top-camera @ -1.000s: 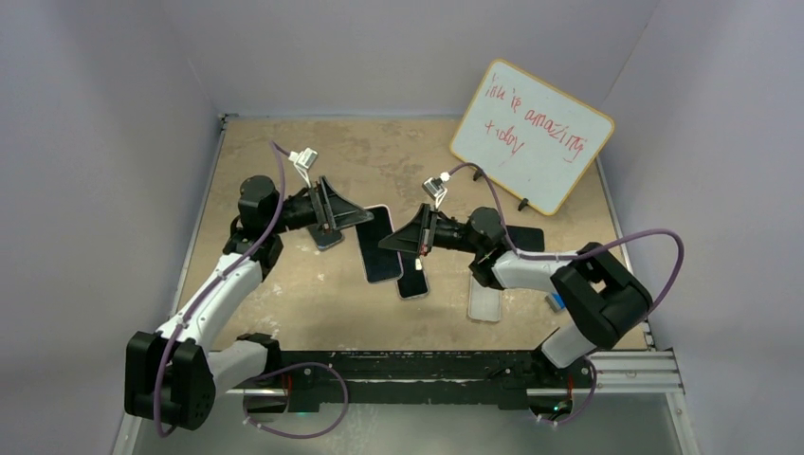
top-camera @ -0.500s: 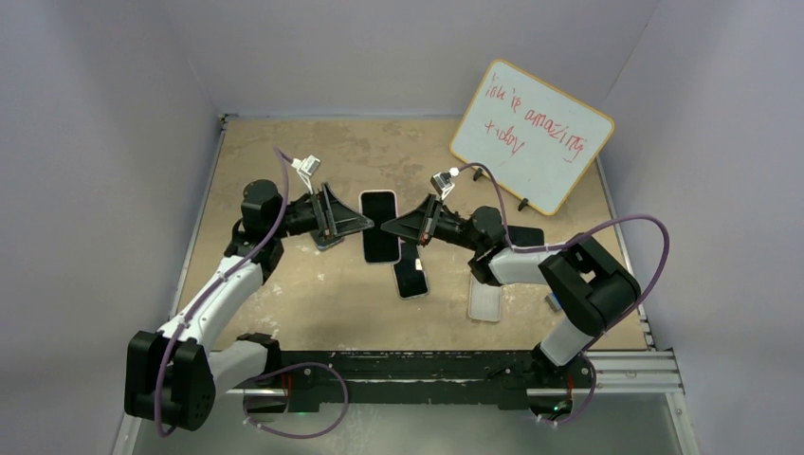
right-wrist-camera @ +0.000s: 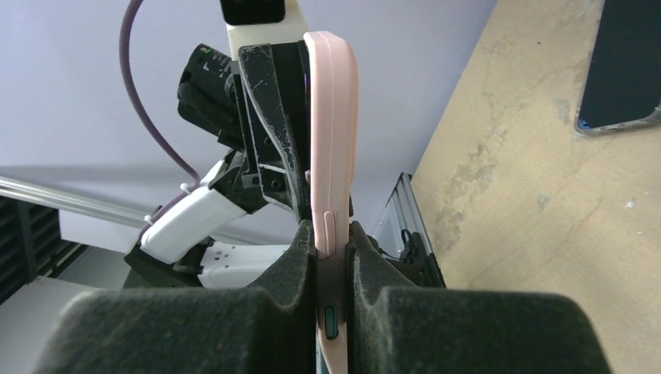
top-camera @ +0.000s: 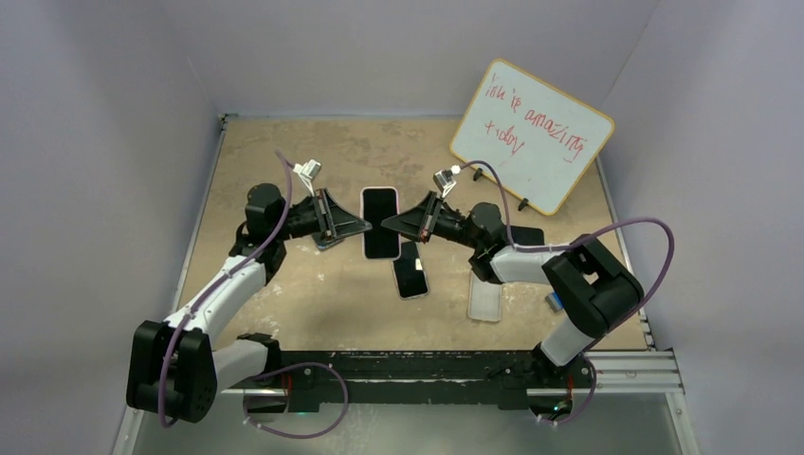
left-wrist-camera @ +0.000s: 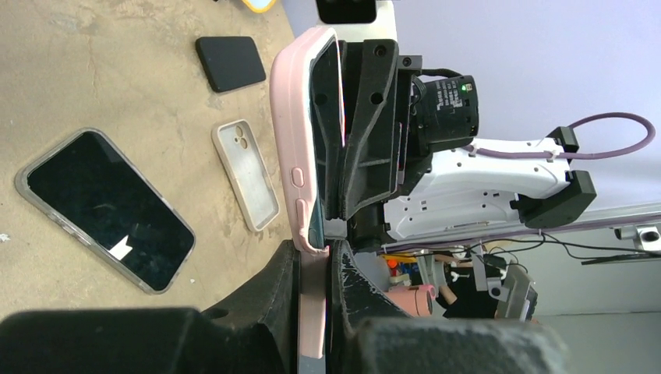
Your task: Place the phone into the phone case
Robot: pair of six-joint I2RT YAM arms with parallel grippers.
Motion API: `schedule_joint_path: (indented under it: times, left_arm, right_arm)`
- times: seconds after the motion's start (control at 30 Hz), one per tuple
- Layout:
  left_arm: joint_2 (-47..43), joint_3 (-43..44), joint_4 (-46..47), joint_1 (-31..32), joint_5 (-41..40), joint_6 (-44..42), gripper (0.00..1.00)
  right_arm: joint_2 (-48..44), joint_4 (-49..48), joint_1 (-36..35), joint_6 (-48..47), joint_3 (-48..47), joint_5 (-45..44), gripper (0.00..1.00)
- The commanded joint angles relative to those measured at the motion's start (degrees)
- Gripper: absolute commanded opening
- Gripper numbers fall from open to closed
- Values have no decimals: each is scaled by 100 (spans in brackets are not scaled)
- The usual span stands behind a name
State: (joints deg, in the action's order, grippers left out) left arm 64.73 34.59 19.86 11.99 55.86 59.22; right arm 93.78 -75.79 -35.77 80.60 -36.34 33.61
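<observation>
Left gripper (left-wrist-camera: 314,253) and right gripper (right-wrist-camera: 331,230) both pinch the pink phone case (left-wrist-camera: 290,140); the phone (left-wrist-camera: 325,89) looks partly seated, its far edge hidden.

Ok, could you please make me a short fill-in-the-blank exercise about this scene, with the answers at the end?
1. The left gripper and the right gripper clamp one phone; its case is ___.
2. The whiteboard carries ___ writing.
3. The empty clear case lies on the robot's ___ side.
Missing words: pink, red, right.
</observation>
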Motion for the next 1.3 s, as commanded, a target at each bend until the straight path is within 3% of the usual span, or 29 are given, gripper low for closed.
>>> schedule_joint_path:
  times: [0.0,0.07,0.17,0.2,0.27,0.37,0.6,0.77,0.87,0.93,1.0,1.17,1.27]
  left_arm:
    - [25,62,-172,23,-40,-315,0]
    - [81,339,-1081,23,-218,-817,0]
    - [66,461,-1308,18,-242,-919,0]
    - [34,461,-1288,21,-243,-875,7]
    - [-50,447,-1207,21,-236,-763,32]
    - [-170,390,-1115,23,-221,-698,51]
    - [-72,-26,-343,23,-11,-125,57]
    - [51,-212,272,32,138,300,51]
    - [103,-215,273,36,141,292,41]
    - [144,-223,297,32,136,292,25]
    - [170,-233,263,32,80,262,2]
    - [323,211,-1554,32,-363,-753,0]
    - [418,284,-1816,32,-422,-834,0]
  right_arm:
    - [-513,584,33,-543,-394,-285,0]
    - [-632,946,29,-796,-452,-345,0]
    - [-726,1156,33,-913,-490,-404,0]
    - [-743,1162,31,-909,-496,-426,0]
    - [-775,1109,33,-848,-507,-505,0]
    - [-799,973,46,-684,-509,-668,0]
    - [-752,749,62,-401,-541,-827,0]
    - [-742,783,67,-380,-535,-892,0]
    - [-701,798,65,-367,-516,-920,0]
    - [-661,755,67,-325,-477,-905,0]
    - [-661,782,69,-329,-439,-907,0]
    - [-793,1571,69,-835,-493,-1073,0]
    - [-791,1738,70,-1063,-589,-1053,0]
